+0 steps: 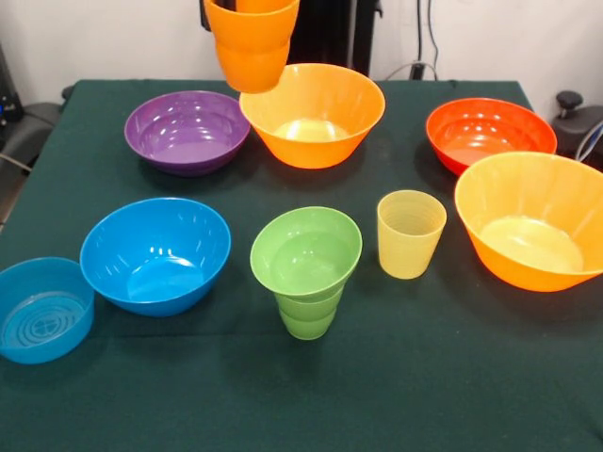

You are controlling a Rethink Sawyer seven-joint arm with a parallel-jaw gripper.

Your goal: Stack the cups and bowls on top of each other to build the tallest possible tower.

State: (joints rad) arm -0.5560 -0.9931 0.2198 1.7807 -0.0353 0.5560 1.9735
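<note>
An orange ribbed cup [251,47] hangs in the air at the top, above the table's far edge and just left of a big orange bowl [314,115]. My gripper [226,9] holds the cup by its rim; only a dark bit of it shows at the cup's left. The tower stands front centre: a green ribbed cup [307,318] with a small green bowl [306,250] upright on top. A pale yellow cup [411,234] stands to its right, apart from it.
On the dark green tablecloth [377,377] stand a purple bowl [187,130], a red-orange bowl [490,132], a second big orange bowl [533,231] at the right edge, a medium blue bowl [155,252] and a small translucent blue bowl [42,309] at the left edge.
</note>
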